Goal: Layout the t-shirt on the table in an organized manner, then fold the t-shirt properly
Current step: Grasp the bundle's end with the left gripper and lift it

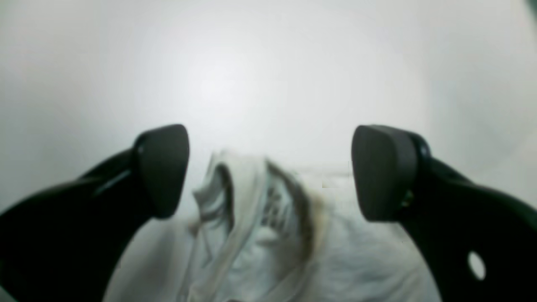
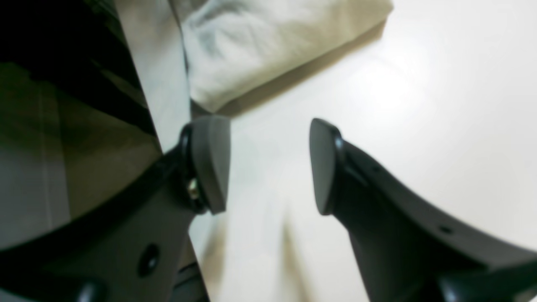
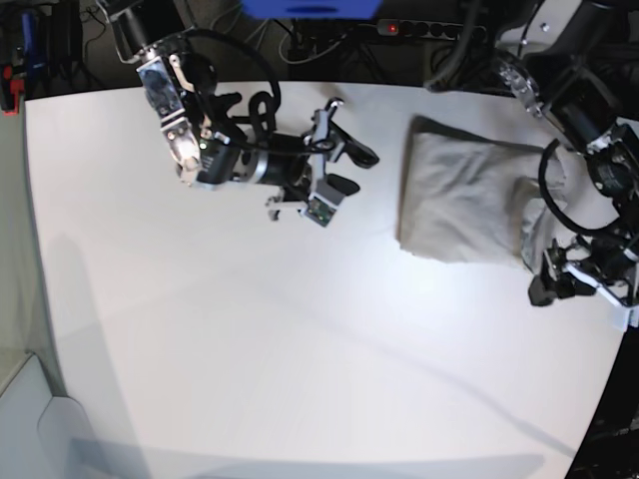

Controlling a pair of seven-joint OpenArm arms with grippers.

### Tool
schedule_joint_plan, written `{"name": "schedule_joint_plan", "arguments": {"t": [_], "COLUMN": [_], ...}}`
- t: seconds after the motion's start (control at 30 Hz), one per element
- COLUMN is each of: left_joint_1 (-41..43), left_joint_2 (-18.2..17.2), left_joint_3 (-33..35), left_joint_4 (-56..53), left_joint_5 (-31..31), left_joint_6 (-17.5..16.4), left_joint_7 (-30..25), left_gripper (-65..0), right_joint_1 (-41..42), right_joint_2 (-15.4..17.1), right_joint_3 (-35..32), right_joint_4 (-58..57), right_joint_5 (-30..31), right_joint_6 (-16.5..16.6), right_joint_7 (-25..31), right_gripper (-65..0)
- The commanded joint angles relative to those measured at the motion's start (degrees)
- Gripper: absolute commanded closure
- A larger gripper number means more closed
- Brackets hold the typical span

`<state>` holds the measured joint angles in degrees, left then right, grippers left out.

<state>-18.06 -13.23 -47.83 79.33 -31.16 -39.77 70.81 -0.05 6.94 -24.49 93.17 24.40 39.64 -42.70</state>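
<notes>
White, smooth, plain tabletop [image 3: 250, 329] fills most of the base view, w/ dark cables and gear along the top edge. Plain light grey-beige soft cloth t-shirt [image 3: 464, 205] lies at right of that frame, folded into a compact block, one bunched flap trailing toward the right edge by my left gripper [image 3: 564, 274].

Left gripper [image 1: 268, 172]: jaws wide apart, nothing between the pads; crumpled cloth sits just below and behind them, so I judge the fabric is let go there to rest flat on the pile.

Right gripper [image 2: 268, 165], upper-centre in the base view, well apart from the shirt: jaws part open, empty, only bare table between the pads. Parked clear, prob. so it doesn't snag cloth.

Shirt's long axis runs roughly top-to-bottom of the base frame, tilted slightly; which end is the neck I can't tell.
</notes>
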Motion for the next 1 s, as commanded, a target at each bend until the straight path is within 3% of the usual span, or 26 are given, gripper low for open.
{"name": "schedule_joint_plan", "arguments": {"t": [0.0, 0.13, 0.33, 0.4, 0.57, 0.63, 0.97], "left_joint_1": [0.3, 4.3, 11.6, 12.3, 13.2, 11.4, 3.1], "left_joint_2": [-1.8, -2.9, -2.3, -1.3, -1.1, -1.1, -1.1], "left_joint_3": [-0.1, -0.1, 1.1, 1.6, 5.9, 6.8, 6.5], "left_joint_4": [2.7, 7.3, 9.4, 8.4, 2.6, -0.8, -16.1], "left_joint_5": [-2.5, -11.1, -14.4, -13.3, -6.9, -4.8, 5.4], "left_joint_6": [-0.2, -0.2, -0.2, -0.2, -0.2, -0.2, -0.2], "left_joint_7": [-0.7, 1.2, 3.3, 2.4, -3.9, -6.6, -15.6], "left_gripper": [-59.7, -59.6, -56.6, -50.5, -25.5, -19.4, -19.1], "right_joint_1": [0.7, 0.7, 0.8, 1.0, 1.0, 1.0, 0.5], "right_joint_2": [0.0, 0.0, 0.0, 0.0, 0.0, 0.0, 1.7], "right_joint_3": [0.1, 0.1, 0.1, 0.1, 0.1, 0.1, 0.1], "right_joint_4": [0.9, 0.9, 0.9, 0.9, 0.9, 0.9, 0.9], "right_joint_5": [1.2, 1.2, 1.2, 1.2, 1.2, 1.2, 1.2], "right_joint_6": [0.4, 0.4, 0.4, 0.4, 0.4, 0.4, 0.4], "right_joint_7": [1.4, 1.4, 1.4, 1.4, 1.4, 1.4, 1.4], "right_gripper": [-30.6, -30.6, -30.6, -30.6, -30.6, -30.6, -30.6]}}
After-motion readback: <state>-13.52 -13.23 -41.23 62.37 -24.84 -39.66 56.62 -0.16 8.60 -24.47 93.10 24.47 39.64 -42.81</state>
